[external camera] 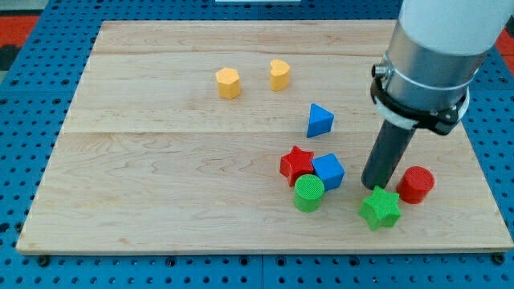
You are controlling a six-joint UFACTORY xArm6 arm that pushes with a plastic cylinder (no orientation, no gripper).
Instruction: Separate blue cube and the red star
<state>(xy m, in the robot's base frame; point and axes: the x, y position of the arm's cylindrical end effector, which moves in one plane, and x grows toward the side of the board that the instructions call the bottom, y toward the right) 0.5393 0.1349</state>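
Nearest row: green star (380, 207); green cylinder (308, 193), touching the pair above it.

Tool: my tip (373, 187), a bare rod holding nothing, stands just above the green star, with the red cylinder (416, 184) to the view's right.

Task pair: blue cube (328, 171) and red star (296, 164), touching side by side. The cube lies to the view's left of my tip, near but apart; the star sits beyond it.

Middle: blue triangular block (320, 120).

Far: two yellow blocks (228, 83) (279, 74).

Surface: pale wooden board (144, 177) on a blue pegboard (16, 144).
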